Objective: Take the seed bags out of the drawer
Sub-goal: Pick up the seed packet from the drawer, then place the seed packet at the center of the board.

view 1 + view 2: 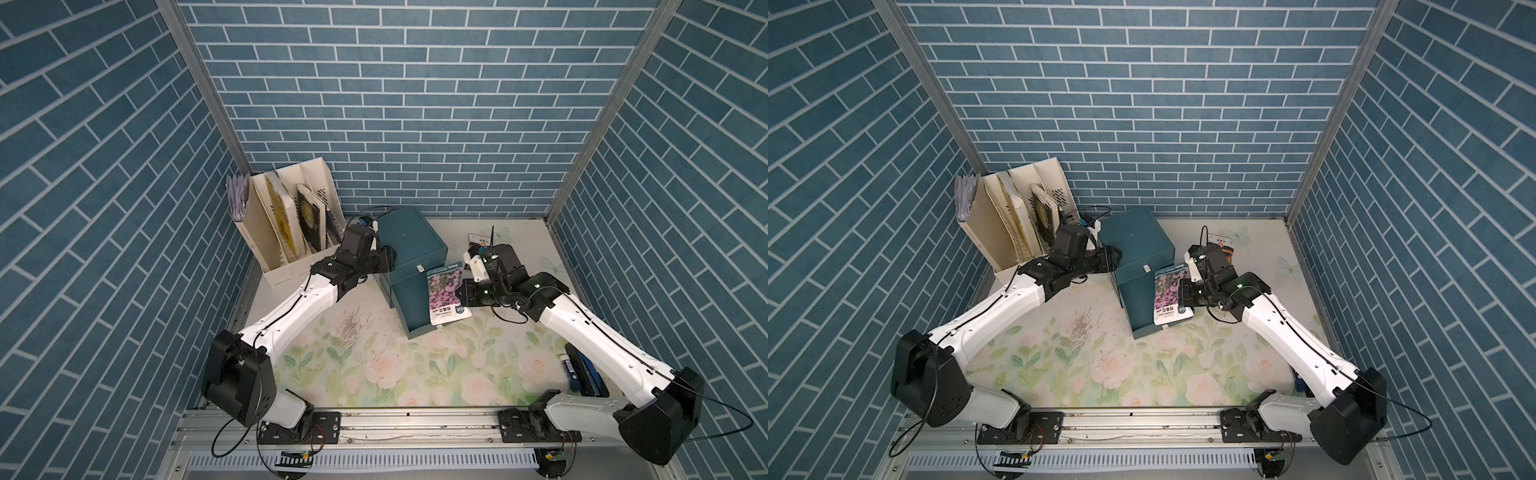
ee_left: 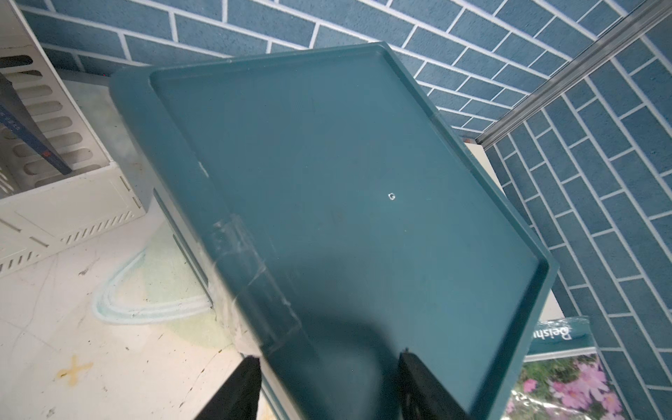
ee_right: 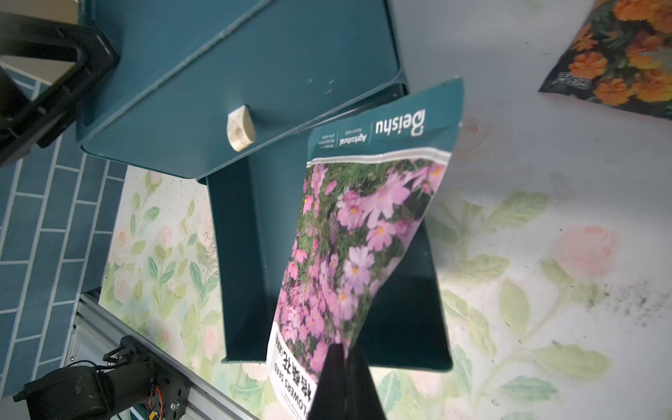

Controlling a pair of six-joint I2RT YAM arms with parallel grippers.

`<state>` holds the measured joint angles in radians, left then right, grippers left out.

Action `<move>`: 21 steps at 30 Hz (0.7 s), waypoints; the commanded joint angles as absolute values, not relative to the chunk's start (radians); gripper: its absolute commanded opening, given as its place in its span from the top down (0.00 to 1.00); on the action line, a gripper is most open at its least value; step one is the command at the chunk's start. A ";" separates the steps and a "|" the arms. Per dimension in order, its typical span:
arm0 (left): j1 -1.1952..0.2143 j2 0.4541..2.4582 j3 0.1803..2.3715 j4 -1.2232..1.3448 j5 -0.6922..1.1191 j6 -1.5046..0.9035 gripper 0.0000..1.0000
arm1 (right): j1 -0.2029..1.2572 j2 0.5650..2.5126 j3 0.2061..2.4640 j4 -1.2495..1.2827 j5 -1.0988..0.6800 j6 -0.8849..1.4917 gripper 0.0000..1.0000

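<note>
Toward the near left of the flowered worktop point(image 1: 415, 374), dark specks point(image 1: 349, 328) lay scattered. At mid-worktop my right hand point(image 3: 342, 349) pinched the purple seed bag point(image 3: 363, 225) by a corner above the pulled-out drawer point(image 3: 247, 254). My left hand point(image 2: 327, 360) clamped the blue cabinet point(image 1: 411, 245) by its top edge. The orange seed bag point(image 3: 625, 54) lay flat near the far right corner. A file rack point(image 1: 270, 249) stood in the far left corner, against blue brick walls point(image 1: 415, 104).
</note>
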<state>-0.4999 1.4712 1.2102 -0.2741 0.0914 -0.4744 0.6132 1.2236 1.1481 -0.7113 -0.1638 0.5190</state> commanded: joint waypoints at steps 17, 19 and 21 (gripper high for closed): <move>-0.504 1.501 1.216 -0.375 0.092 -0.453 0.36 | 0.252 1.125 1.152 -0.806 -0.151 0.390 1.00; -0.503 1.503 1.215 -0.373 0.091 -0.454 0.36 | 0.205 1.138 1.133 -0.762 -0.179 0.389 1.00; -0.503 1.501 1.215 -0.374 0.094 -0.455 0.36 | 0.176 1.157 1.115 -0.715 -0.199 0.391 1.00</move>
